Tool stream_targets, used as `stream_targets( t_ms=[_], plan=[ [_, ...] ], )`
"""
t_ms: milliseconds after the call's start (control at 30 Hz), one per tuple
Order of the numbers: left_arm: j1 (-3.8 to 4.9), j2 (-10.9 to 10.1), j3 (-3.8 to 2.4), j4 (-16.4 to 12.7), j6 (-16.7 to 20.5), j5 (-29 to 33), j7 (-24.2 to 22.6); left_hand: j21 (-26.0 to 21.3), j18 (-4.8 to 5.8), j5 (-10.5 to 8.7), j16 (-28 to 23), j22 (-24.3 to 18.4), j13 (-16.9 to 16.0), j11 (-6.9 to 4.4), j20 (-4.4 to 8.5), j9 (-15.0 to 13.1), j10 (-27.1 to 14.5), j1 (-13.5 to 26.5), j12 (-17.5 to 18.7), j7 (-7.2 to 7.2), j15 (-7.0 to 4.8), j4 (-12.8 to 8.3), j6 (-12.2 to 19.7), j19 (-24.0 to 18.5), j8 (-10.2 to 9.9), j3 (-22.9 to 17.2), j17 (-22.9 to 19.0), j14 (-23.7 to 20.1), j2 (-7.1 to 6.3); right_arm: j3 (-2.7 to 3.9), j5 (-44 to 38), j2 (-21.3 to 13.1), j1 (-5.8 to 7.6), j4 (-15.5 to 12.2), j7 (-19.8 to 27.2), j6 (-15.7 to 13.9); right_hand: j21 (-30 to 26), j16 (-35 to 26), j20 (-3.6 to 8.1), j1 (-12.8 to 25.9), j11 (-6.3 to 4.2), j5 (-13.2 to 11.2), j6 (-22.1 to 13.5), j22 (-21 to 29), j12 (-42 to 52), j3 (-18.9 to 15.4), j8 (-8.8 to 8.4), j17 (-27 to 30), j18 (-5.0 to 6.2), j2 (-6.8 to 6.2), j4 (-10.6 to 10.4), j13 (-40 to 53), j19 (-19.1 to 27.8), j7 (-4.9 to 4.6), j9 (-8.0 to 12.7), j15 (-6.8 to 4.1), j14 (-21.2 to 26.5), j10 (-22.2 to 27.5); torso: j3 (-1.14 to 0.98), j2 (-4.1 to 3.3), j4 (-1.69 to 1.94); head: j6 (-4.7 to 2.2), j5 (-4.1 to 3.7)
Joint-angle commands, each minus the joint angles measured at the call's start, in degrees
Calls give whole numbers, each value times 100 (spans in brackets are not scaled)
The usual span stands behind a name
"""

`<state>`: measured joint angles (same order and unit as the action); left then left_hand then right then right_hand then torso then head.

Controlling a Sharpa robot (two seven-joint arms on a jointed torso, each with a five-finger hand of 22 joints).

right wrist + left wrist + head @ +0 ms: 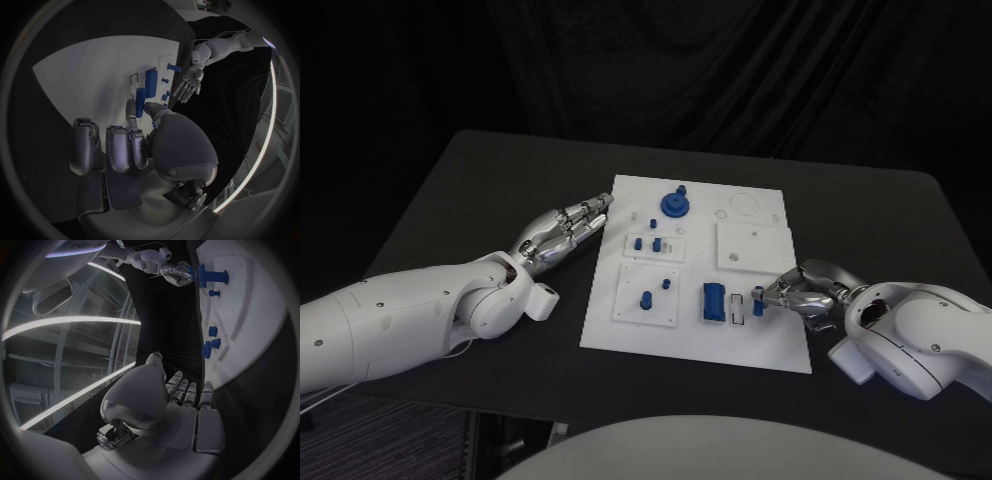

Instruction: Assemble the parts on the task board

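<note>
right hand [798, 297] pinches blue part [759, 303], just right of block [714, 301] (long axes parallel) | left hand [564, 233] open, off board [762, 355]

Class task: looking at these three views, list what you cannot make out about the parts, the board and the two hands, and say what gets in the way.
- Right hand grip, head view: its fingers cover the blue part, so contact is unclear.
- Same part, right wrist view: thumb hides its near end.
- Board, left wrist view: cut off by the circle's rim.
- Small pegs, head view: too small to tell seated or loose.
- Left hand: its palm side is hidden.
</note>
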<state>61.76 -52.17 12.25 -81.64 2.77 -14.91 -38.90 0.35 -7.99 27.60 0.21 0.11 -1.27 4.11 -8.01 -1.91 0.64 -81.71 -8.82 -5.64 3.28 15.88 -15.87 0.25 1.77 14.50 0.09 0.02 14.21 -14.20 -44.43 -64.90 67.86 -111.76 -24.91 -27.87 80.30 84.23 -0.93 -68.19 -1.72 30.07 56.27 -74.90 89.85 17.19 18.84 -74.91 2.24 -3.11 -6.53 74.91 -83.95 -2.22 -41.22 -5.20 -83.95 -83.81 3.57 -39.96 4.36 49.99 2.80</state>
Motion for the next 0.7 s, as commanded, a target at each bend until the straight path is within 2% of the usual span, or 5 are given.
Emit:
stream_targets(
  t_ms=[33, 233, 533, 700],
  plan=[
    [-9, 18, -4, 0, -62, -10, -173, -25, -67, 38, -21, 4, -9, 54, -37, -5, -1, -64, -16, -34, 50, -8, 14, -16, 25, -32, -9, -2, -16, -2, 416, 75, 7, 54, 107, 108, -21, -19, 2, 64, -5, -22, -39, -1181, 15, 153, 3, -89, 23, -1, 111, 1509, -218, -20, 7, -18, -358, -619, -4, -9, -6, 1, -9],
    [-9, 15, -4, 3, -69, -10, -169, -25, -66, 38, -21, 4, -8, 55, -39, -5, 0, -67, -9, -38, 53, -8, 14, -16, 25, -33, -9, -2, -18, -4, 449, 222, 0, 154, 101, 256, -43, -32, -4, 137, 3, -98, -61, -1174, 15, 165, 2, -60, 28, 17, 88, 1509, -209, -28, 7, -11, -352, -619, -5, -13, 1, 1, -27],
    [-9, 10, -4, -1, -67, -10, -164, -25, -66, 38, -21, 4, -7, 56, -40, -5, 0, -68, -8, -39, 53, -8, 14, -16, 24, -33, -9, -2, -18, -5, 311, 385, -38, 317, 58, 479, -121, -48, -11, 172, 15, -154, -112, -1148, 15, 179, -13, -26, 47, 25, 90, 1509, -178, -43, 12, -2, -344, -619, -6, -17, -13, 1, 4],
    [-9, 12, -4, -1, -71, -10, -161, -25, -65, 38, -21, 3, -7, 57, -41, -5, 0, -70, -10, -43, 55, -8, 10, -16, 25, -33, -9, -2, -20, -5, 220, 440, -72, 366, 39, 524, -142, -56, -15, 193, 22, -177, -129, -1141, 15, 178, -17, -10, 52, 26, 86, 1509, -169, -51, 12, 3, -340, -619, -14, -18, -23, 1, 9]
  ],
)
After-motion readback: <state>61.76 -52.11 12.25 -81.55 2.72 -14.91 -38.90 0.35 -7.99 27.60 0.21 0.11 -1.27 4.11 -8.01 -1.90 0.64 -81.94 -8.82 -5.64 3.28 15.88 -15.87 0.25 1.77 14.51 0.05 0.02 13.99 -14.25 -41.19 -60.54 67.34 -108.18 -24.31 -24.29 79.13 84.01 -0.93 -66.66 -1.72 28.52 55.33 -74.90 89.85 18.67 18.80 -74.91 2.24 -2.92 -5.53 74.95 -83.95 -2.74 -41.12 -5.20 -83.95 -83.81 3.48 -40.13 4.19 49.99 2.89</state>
